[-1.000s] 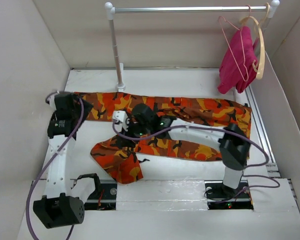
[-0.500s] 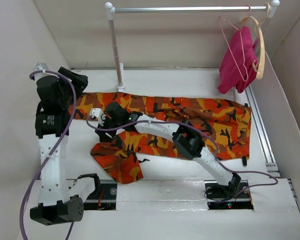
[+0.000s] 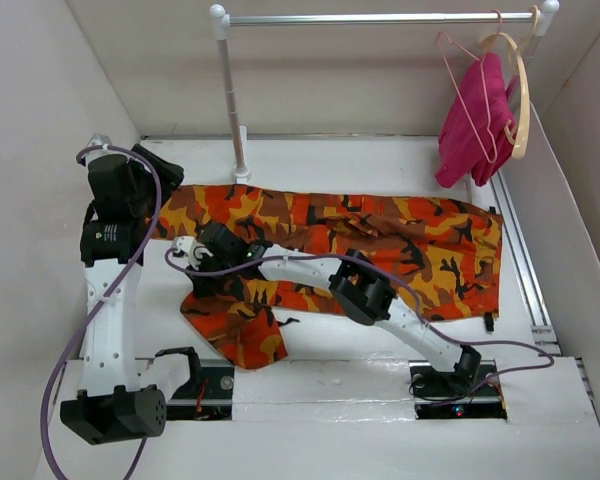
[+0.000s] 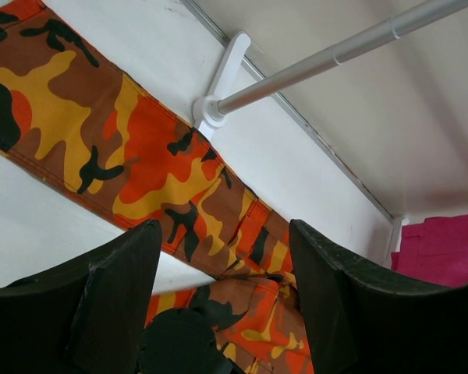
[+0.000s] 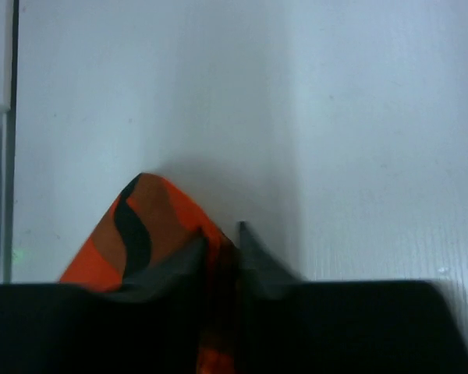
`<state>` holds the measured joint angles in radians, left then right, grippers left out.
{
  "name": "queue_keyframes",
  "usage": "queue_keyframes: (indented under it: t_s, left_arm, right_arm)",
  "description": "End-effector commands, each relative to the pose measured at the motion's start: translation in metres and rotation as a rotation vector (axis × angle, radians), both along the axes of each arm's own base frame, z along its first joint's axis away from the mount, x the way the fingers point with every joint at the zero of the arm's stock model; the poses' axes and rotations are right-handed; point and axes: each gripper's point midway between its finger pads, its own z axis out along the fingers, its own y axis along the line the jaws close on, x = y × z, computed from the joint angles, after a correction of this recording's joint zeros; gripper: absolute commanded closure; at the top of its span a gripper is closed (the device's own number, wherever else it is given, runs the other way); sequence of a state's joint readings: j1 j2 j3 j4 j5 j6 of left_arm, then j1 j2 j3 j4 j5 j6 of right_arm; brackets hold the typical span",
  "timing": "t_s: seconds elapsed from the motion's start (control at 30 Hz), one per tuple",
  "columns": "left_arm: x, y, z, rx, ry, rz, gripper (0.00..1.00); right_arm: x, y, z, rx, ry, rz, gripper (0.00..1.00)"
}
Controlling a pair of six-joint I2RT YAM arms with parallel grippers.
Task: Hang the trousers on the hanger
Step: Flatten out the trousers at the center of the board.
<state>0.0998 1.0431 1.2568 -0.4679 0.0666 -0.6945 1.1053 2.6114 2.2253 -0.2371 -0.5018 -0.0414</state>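
The trousers [image 3: 420,240], in orange camouflage print, lie spread across the table with both legs pointing left. My right arm reaches far left, and my right gripper [image 3: 200,272] sits at the left end of the near leg. In the right wrist view the right gripper [image 5: 222,245] is shut on a raised fold of the trousers [image 5: 140,226]. My left gripper [image 3: 158,168] hovers over the far leg's left end. In its own view the left gripper [image 4: 226,234] is open and holds nothing, with the trousers [image 4: 140,156] below it. The hanger [image 3: 467,85], thin pink wire, hangs at the rail's right end.
A clothes rail [image 3: 380,18] spans the back on a white post [image 3: 232,100], whose foot [image 4: 214,109] stands close to my left gripper. A magenta cloth [image 3: 475,125] and a pale wooden hanger [image 3: 521,100] hang beside the pink one. White walls enclose the table.
My right arm has stretched left along the trousers and its jaws have closed on the cloth. My left arm has lifted off the far leg's end and drawn back.
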Motion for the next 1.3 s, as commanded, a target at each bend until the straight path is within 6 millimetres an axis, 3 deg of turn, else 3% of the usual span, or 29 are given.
queue_keyframes:
  t_s: [0.0, 0.03, 0.07, 0.13, 0.2, 0.23, 0.27, 0.33, 0.37, 0.43, 0.47, 0.5, 0.57, 0.63, 0.73, 0.77, 0.83, 0.9, 0.93, 1.0, 1.03, 1.07, 1.17, 1.2, 1.27]
  left_arm:
    - [-0.004, 0.003, 0.006, 0.036, -0.03, 0.004, 0.38]
    - [-0.005, 0.003, 0.004, 0.037, -0.03, 0.006, 0.38]
    - [-0.004, 0.003, 0.003, 0.035, -0.026, 0.006, 0.38]
    - [-0.003, 0.003, 0.0, 0.034, -0.02, 0.006, 0.38]
    - [-0.001, 0.004, 0.001, 0.032, -0.017, 0.01, 0.39]
    - [-0.001, 0.003, 0.002, 0.03, -0.016, 0.004, 0.39]
    - [0.001, 0.006, 0.003, 0.037, -0.015, 0.016, 0.39]
    - [0.003, 0.006, 0.012, 0.036, -0.032, 0.019, 0.39]
    - [0.003, 0.008, 0.017, 0.041, -0.036, 0.029, 0.39]
    - [0.006, 0.011, 0.034, 0.054, -0.06, 0.04, 0.39]
    - [0.007, 0.011, 0.039, 0.055, -0.068, 0.04, 0.39]
    - [0.008, 0.011, 0.045, 0.058, -0.077, 0.039, 0.39]
    - [0.009, 0.012, 0.053, 0.061, -0.084, 0.04, 0.39]
    - [0.005, 0.021, 0.05, 0.082, -0.069, 0.087, 0.39]
    - [-0.005, 0.032, 0.037, 0.114, -0.031, 0.145, 0.4]
    - [-0.01, 0.036, 0.034, 0.129, -0.022, 0.167, 0.4]
    - [-0.016, 0.04, 0.013, 0.146, 0.031, 0.183, 0.4]
    - [-0.022, 0.044, 0.003, 0.16, 0.051, 0.199, 0.4]
    - [-0.024, 0.045, -0.012, 0.166, 0.081, 0.199, 0.4]
    - [-0.028, 0.049, -0.025, 0.194, 0.11, 0.212, 0.4]
    - [-0.03, 0.051, -0.04, 0.205, 0.142, 0.212, 0.4]
    - [-0.031, 0.052, -0.046, 0.216, 0.158, 0.214, 0.4]
    - [-0.034, 0.053, -0.065, 0.256, 0.206, 0.187, 0.4]
    - [-0.034, 0.05, -0.069, 0.275, 0.219, 0.146, 0.4]
    - [-0.034, 0.043, -0.08, 0.282, 0.236, 0.089, 0.44]
  right_arm:
    - [-0.008, 0.01, 0.021, 0.09, 0.03, 0.04, 1.0]
    - [-0.011, 0.013, 0.044, 0.131, 0.054, 0.035, 1.0]
    - [0.001, 0.006, 0.053, 0.155, 0.059, 0.016, 1.0]
    - [0.015, 0.006, 0.102, 0.277, 0.003, -0.003, 1.0]
    - [0.034, -0.022, 0.199, 0.407, -0.098, -0.044, 1.0]
    - [0.047, -0.029, 0.184, 0.366, -0.113, -0.073, 1.0]
    - [0.049, -0.048, 0.235, 0.433, -0.162, -0.083, 1.0]
    - [0.071, -0.085, 0.259, 0.462, -0.208, -0.132, 1.0]
    - [0.072, -0.108, 0.298, 0.507, -0.277, -0.144, 1.0]
    - [0.087, -0.144, 0.306, 0.471, -0.316, -0.175, 1.0]
    - [0.088, -0.157, 0.314, 0.477, -0.338, -0.177, 1.0]
    - [0.076, -0.176, 0.329, 0.479, -0.345, -0.158, 1.0]
    - [0.067, -0.194, 0.316, 0.448, -0.343, -0.121, 1.0]
    - [0.038, -0.193, 0.3, 0.423, -0.332, -0.032, 1.0]
    - [0.009, -0.184, 0.223, 0.261, -0.259, 0.063, 1.0]
    - [-0.017, -0.178, 0.196, 0.208, -0.209, 0.125, 1.0]
    - [-0.038, -0.17, 0.153, 0.127, -0.168, 0.177, 1.0]
    - [-0.071, -0.165, 0.115, 0.037, -0.136, 0.227, 1.0]
    - [-0.081, -0.164, 0.103, 0.008, -0.129, 0.245, 1.0]
    - [-0.102, -0.162, 0.076, -0.066, -0.106, 0.276, 0.83]
    - [-0.107, -0.161, 0.071, -0.078, -0.091, 0.284, 0.76]
    - [-0.109, -0.161, 0.071, -0.076, -0.083, 0.284, 0.6]
    - [-0.113, -0.166, 0.081, -0.061, -0.094, 0.262, 0.4]
    - [-0.11, -0.17, 0.099, -0.038, -0.131, 0.24, 0.38]
    - [-0.104, -0.184, 0.11, -0.035, -0.143, 0.206, 0.35]
